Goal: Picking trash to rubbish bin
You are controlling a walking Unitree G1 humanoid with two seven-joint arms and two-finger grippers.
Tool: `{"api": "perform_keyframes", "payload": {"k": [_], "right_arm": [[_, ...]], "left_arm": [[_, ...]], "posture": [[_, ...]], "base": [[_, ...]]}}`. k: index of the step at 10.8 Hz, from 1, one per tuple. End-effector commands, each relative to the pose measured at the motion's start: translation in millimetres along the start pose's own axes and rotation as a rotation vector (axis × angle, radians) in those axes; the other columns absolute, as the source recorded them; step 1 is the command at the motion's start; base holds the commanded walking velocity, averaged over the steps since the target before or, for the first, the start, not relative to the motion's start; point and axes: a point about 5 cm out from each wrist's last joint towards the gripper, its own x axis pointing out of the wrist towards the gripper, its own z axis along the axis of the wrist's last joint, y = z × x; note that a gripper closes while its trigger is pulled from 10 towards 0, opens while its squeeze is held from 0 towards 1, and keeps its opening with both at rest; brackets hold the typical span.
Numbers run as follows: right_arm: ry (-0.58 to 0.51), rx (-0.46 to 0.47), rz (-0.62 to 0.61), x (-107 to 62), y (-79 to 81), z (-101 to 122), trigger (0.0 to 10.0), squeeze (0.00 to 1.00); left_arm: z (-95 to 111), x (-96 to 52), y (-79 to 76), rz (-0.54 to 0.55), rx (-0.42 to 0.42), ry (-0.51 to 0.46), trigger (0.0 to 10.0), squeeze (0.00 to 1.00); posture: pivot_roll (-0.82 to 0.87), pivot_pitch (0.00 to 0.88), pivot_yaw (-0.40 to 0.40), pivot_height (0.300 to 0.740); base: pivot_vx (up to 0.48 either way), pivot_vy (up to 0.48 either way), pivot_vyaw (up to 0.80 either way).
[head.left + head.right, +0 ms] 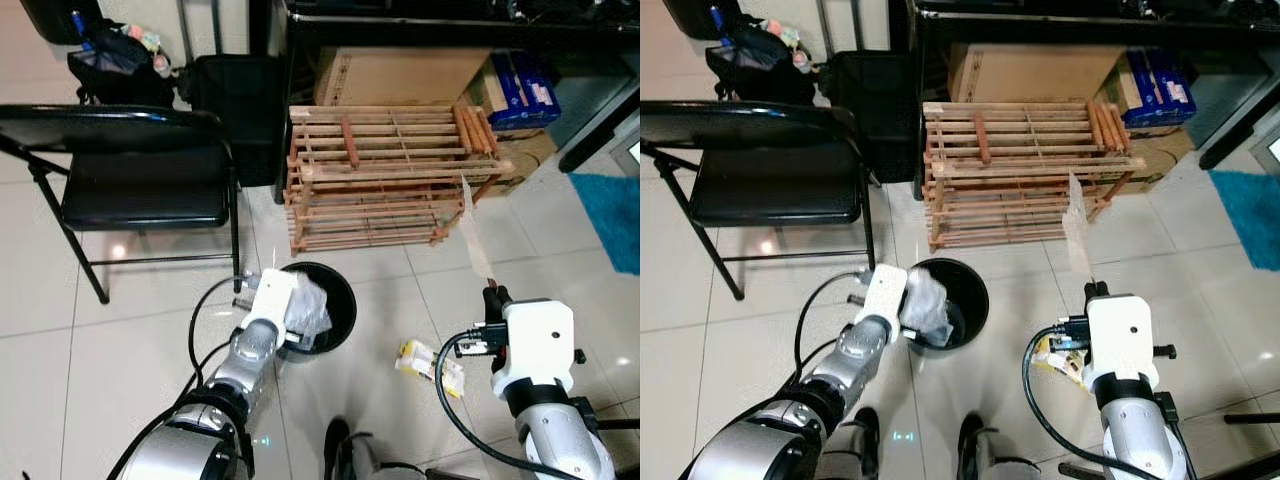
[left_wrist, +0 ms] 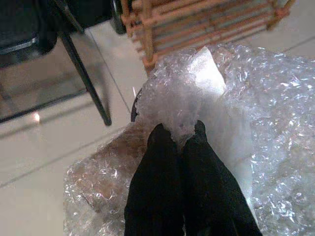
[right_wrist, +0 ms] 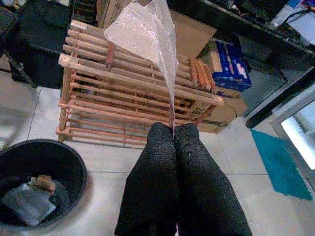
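A round black rubbish bin (image 1: 338, 300) stands on the tiled floor in front of me, with some trash (image 3: 29, 199) inside. My left gripper (image 2: 178, 132) is shut on a crumpled sheet of bubble wrap (image 1: 308, 306), holding it over the bin's near left rim. My right gripper (image 3: 173, 129) is shut on a thin strip of clear plastic (image 1: 474, 232) that stands upright above the fingers, to the right of the bin. A yellow and white wrapper (image 1: 428, 364) lies on the floor between the bin and my right arm.
A wooden slatted rack (image 1: 385, 175) stands just beyond the bin, with cardboard boxes (image 1: 400, 72) behind it. A black folding chair (image 1: 130, 180) is at the left. A teal mat (image 1: 612, 215) lies at the far right. My feet (image 1: 350, 450) show at the bottom.
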Motion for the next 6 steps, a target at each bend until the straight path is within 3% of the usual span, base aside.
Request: {"api": "perform_keyframes", "payload": {"k": [1, 2, 4, 6], "right_arm": [[0.006, -0.009, -0.02, -3.5, -3.9, 1.8, 10.0, 0.0], [0.014, -0.013, -0.032, -6.9, -7.0, 1.6, 10.0, 0.0], [0.013, -0.019, -0.054, -8.5, -10.5, 2.3, 10.0, 0.0], [0.006, -0.015, -0.064, -8.7, -11.8, 4.2, 10.0, 0.0]], "left_arm": [[-1.4, -0.1, -4.6, 0.002, 0.001, 0.014, 10.0, 0.0], [5.7, 1.8, 0.9, 0.035, 0.042, -0.015, 10.0, 0.0], [13.6, 4.2, 16.5, 0.106, 0.035, -0.033, 10.0, 0.0], [19.1, 5.4, 17.3, 0.096, 0.031, -0.05, 10.0, 0.0]], "posture": [[-0.04, 0.282, -0.161, 0.74], [-0.06, 0.279, -0.163, 0.74], [-0.07, 0.272, -0.158, 0.74], [-0.07, 0.266, -0.147, 0.74]], "base": [[0.0, 0.0, 0.0], [0.0, 0.0, 0.0], [0.0, 0.0, 0.0], [0.0, 0.0, 0.0]]}}
